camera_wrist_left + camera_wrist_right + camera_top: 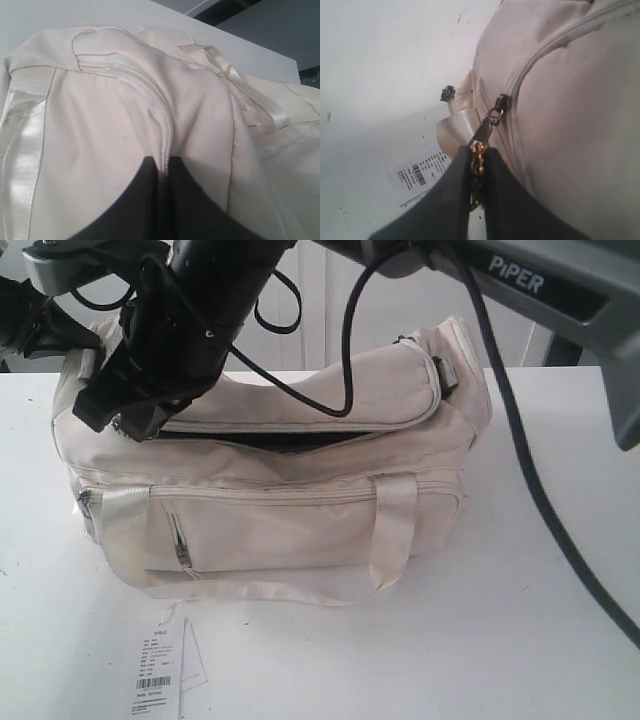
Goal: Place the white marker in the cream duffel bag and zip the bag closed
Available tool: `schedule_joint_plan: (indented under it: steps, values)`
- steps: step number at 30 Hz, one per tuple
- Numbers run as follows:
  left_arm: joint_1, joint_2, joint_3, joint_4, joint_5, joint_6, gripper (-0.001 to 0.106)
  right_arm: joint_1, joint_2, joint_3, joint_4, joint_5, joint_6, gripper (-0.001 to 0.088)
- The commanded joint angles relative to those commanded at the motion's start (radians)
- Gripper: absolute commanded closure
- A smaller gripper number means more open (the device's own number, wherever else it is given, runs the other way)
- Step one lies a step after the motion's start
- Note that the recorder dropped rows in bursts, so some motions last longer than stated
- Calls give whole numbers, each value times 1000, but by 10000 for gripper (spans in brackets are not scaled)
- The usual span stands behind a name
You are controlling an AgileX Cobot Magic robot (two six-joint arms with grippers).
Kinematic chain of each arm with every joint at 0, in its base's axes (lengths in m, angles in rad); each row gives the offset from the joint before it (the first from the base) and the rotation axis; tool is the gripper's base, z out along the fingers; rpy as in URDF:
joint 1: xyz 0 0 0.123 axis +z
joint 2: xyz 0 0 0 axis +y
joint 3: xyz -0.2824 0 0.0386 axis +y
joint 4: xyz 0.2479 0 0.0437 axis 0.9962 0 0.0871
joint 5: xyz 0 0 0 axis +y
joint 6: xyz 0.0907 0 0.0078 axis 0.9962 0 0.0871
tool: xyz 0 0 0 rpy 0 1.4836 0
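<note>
The cream duffel bag point(300, 520) lies on the white table point(560, 640). Its long axis runs left to right across the exterior view, with the right end raised slightly and the front pocket facing the camera.

At the bag's left end, a black arm point(190, 300) descends to the start of the top zip point(300, 427). A paper tag point(155, 665) lies flat on the table in front of this end.

The right gripper point(478, 149) is closed narrowly on the metal zipper pull point(484, 131), with the slider just beyond its fingertips. The left gripper point(162, 161) is also narrow and pinches the bag's closed zip seam between its fingers.

Along the middle of the bag, the top zip stands parted and shows a dark gap. Further right, a webbing handle point(392, 530) hangs down the front face.

The white marker is not visible in any view, so its position and heading cannot be determined.
</note>
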Motion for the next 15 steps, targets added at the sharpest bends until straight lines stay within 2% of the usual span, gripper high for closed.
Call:
schedule_joint_plan:
  steps: [6, 15]
  values:
    - [0, 0, 0, 0, 6, 0, 1053, 0, -20, 2, -31, 0, 4, 868]
    - [0, 0, 0, 0, 4, 0, 1053, -2, -52, 58, -61, 0, 4, 868]
